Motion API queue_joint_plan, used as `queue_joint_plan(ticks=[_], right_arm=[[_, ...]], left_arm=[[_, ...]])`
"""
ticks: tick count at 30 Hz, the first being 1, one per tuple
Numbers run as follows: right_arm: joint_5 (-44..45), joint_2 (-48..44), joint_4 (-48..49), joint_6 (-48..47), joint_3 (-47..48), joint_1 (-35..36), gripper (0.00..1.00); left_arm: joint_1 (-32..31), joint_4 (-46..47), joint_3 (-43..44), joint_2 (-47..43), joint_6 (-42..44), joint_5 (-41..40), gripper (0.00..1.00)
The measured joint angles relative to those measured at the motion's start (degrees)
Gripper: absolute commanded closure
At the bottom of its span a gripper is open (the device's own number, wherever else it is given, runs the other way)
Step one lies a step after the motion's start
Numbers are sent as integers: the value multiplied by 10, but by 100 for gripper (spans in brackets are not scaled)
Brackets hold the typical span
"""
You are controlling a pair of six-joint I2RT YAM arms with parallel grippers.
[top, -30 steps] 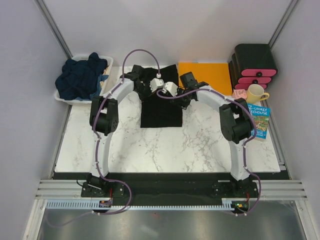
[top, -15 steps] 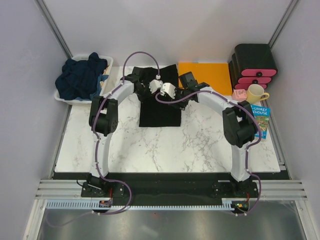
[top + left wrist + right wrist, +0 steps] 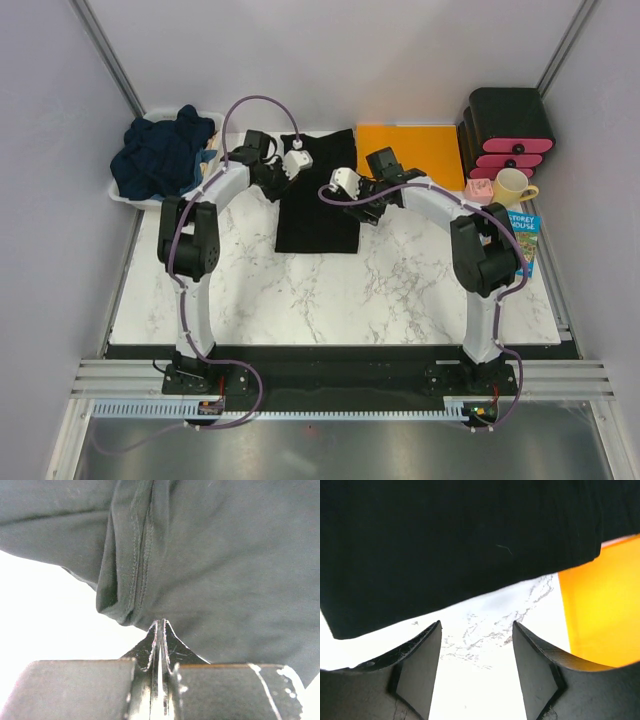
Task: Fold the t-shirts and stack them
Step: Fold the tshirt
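We note left pincer [image 3: 160, 624] closed, seemingly empty; right pincer [image 3: 476, 625] spread, empty; shirt [image 3: 445, 540] hem just ahead of both. A snag would undo the fold.

Only legible print: cover of book [image 3: 527, 240] at far right, just below yellow mug [image 3: 513, 186]. Title in capitals on two lines, left end cut off by right arm [image 3: 482, 250]: "…STOREY" over "…HOUSE". Leading letters hidden. Smaller print lower on blue-green cover too small to read. Both wrist views: nothing legible.
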Motion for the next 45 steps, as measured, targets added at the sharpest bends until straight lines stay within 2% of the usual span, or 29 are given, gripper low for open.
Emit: queue_joint_plan(ticks=[4, 14, 21, 31, 41, 44, 45], right_arm=[[0, -15, -1, -3, -12, 26, 32], [-4, -38, -5, -11, -39, 162, 29], [2, -33, 5, -11, -45, 176, 28], [22, 19, 37, -13, -46, 196, 27], [64, 40, 76, -13, -30, 203, 32], [80, 44, 89, -13, -29, 203, 38], [85, 45, 93, -13, -29, 203, 48]], left_arm=[[0, 3, -10, -35, -6, 8, 98], [24, 9, -30, -47, -27, 8, 98], [38, 21, -61, -55, -38, 7, 98], [94, 35, -95, -133, -56, 7, 98], [128, 41, -134, -197, -60, 11, 98], [139, 42, -143, -209, -60, 14, 98], [145, 43, -149, -216, -60, 14, 98]])
